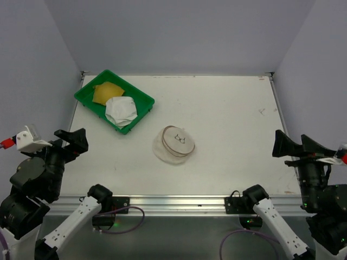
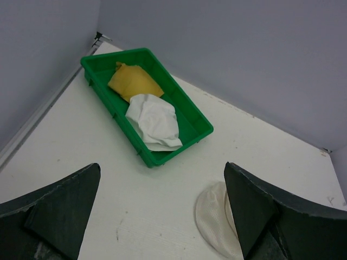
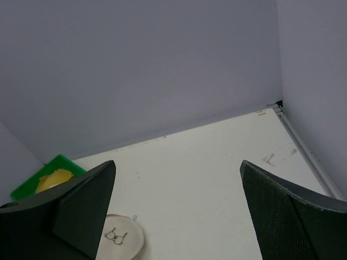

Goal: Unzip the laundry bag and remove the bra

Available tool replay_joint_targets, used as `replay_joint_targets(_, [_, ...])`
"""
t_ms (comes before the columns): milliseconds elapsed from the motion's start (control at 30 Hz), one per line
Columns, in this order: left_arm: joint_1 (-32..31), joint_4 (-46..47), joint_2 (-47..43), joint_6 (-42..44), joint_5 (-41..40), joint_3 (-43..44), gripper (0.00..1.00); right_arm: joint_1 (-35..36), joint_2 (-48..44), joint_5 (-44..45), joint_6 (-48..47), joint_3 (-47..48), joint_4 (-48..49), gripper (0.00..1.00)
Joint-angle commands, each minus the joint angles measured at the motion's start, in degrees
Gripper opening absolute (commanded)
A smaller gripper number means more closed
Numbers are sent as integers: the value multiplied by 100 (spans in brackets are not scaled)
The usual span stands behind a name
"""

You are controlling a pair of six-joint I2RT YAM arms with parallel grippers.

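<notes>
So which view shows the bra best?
Left wrist: the bra lies close and whole in the tray, yellow and white parts both clear. Top external shows it whole but small; right wrist catches only a yellow sliver at the left edge.

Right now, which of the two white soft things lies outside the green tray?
The round mesh bag, alone on the table near the middle; the crumpled white cloth lies inside the tray beside the yellow cloth.
</notes>
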Motion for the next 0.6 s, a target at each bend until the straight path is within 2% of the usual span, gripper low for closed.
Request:
replay_joint_targets(0, [32, -501, -200, 271, -337, 59, 100, 14, -327, 149, -371, -55, -104, 99])
replay_joint_targets(267, [23, -607, -754, 315, -433, 86, 100, 5, -829, -290, -380, -380, -112, 99])
replay_joint_targets(567, [-30, -879, -948, 201, -733, 235, 100, 5, -671, -589, -380, -512, -191, 99])
